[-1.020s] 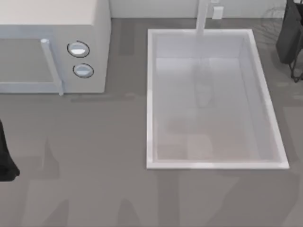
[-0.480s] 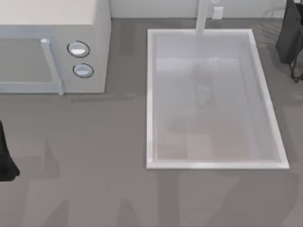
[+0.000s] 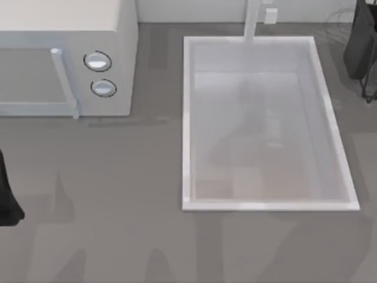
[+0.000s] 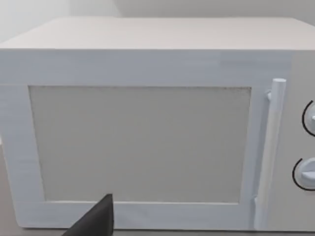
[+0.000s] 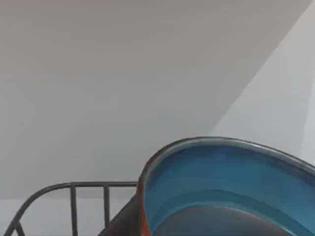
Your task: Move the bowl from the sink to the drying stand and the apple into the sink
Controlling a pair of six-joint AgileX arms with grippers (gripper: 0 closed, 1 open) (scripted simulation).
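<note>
The blue bowl (image 5: 221, 182) with its reddish-brown rim fills the lower part of the right wrist view. My right gripper (image 5: 141, 220) is shut on the bowl's rim, one dark finger (image 5: 123, 216) outside it and one inside. Grey wires of the drying stand (image 5: 74, 194) curve just beside the bowl. From above, the drying stand (image 3: 360, 41) sits at the far right corner, right of the white sink (image 3: 186, 118). The apple is out of view. My left arm (image 3: 6, 194) is parked at the table's left edge.
A white microwave (image 3: 65, 59) with two round knobs stands at the back left, and it faces the left wrist camera (image 4: 147, 142). A pale faucet post (image 3: 252, 20) rises behind the sink. Grey tabletop lies in front of the sink and the microwave.
The shadow on the sink floor has drifted toward the left side. My left arm looks almost unmoved in the top view.
</note>
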